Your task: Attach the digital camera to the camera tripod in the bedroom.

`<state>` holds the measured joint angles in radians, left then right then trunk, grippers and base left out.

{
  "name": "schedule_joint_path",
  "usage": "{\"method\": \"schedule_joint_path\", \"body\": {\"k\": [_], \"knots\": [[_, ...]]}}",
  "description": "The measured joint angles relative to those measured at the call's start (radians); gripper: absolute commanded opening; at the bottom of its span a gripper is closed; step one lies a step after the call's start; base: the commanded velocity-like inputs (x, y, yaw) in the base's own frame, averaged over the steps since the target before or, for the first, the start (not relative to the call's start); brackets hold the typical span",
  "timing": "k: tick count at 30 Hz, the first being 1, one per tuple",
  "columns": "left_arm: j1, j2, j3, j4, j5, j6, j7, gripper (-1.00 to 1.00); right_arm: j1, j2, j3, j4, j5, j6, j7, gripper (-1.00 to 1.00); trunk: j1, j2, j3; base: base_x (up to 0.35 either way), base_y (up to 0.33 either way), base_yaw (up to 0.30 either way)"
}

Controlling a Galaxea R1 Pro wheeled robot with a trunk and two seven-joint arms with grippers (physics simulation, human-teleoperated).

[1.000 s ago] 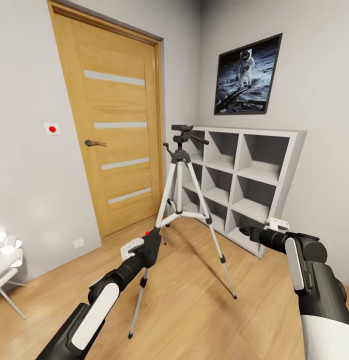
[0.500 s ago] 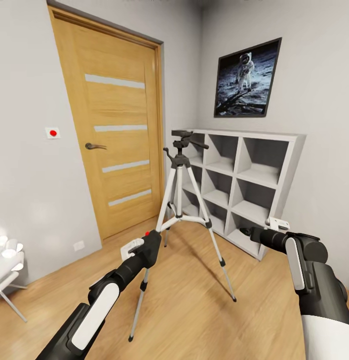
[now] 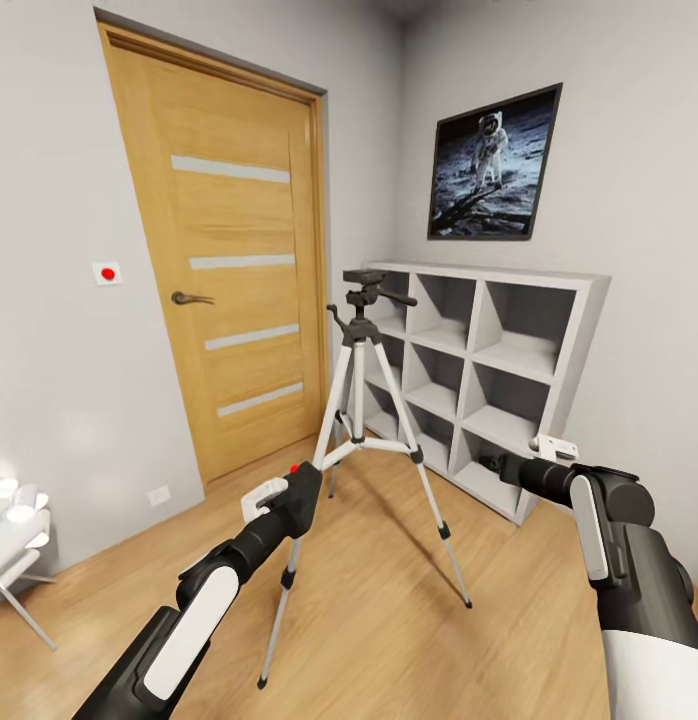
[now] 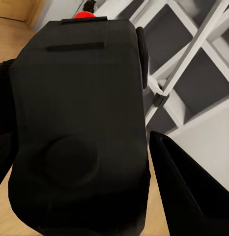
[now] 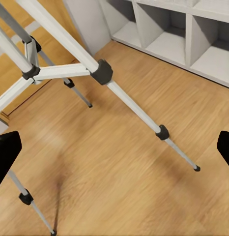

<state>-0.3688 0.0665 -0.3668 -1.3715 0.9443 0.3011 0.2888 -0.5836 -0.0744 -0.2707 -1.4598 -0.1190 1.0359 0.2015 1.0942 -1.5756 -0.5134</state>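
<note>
Digital camera (image 4: 77, 128): pinched between the fingers of the left gripper (image 3: 289, 500), carried low and short of the tripod (image 3: 357, 385), well below its head. Boxy, matt black, rounded corners, shallow round boss on the near face, thin slot near the top, small red dot on the upper edge. Held by the flanks, apparently to keep the underside free for seating on the head; underside itself not visible.

Tripod: stands on the wood floor (image 3: 389, 620) toward the room's far corner, between the door (image 3: 234, 270) and the white cube shelves (image 3: 489, 370). Three silver-white tubular legs in telescoping sections, black collars and feet, splayed and braced by struts to a centre column. Dark grey head on top, flat plate uppermost, long pan handle off to one side. Plate bare.

Right gripper (image 3: 497, 465): spread wide, carrying nothing, out over the floor beside the shelves and looking down on the leg nearest them; judged to be kept clear and ready to steady the tripod.

Astronaut picture (image 3: 492, 165) on the wall above the shelves.

Judgement: approach stage; attachment not yet made.
</note>
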Motion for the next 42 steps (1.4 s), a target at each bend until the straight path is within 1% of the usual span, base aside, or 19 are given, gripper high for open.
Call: {"method": "schedule_joint_path", "body": {"k": [10, 20, 42], "knots": [[0.000, 0.000, 0.001, 0.000, 0.000, 0.000, 0.000, -1.00, 0.000, 0.002, 0.000, 0.000, -0.001, -0.001, -0.002, 1.00, -0.038, 0.070, 0.031, 0.000, 0.000, 0.000], [0.000, 0.000, 0.001, 0.000, -0.001, 0.000, 0.000, -1.00, 0.000, 0.002, 0.022, 0.000, -0.003, -0.007, -0.005, 1.00, -0.077, 0.140, 0.063, 0.000, 0.000, 0.000], [0.000, 0.000, 0.001, 0.001, 0.000, 0.000, 0.000, -1.00, 0.000, 0.001, 0.025, 0.002, -0.004, -0.011, -0.007, 1.00, -0.161, 0.294, 0.132, 0.000, 0.000, 0.000]]}}
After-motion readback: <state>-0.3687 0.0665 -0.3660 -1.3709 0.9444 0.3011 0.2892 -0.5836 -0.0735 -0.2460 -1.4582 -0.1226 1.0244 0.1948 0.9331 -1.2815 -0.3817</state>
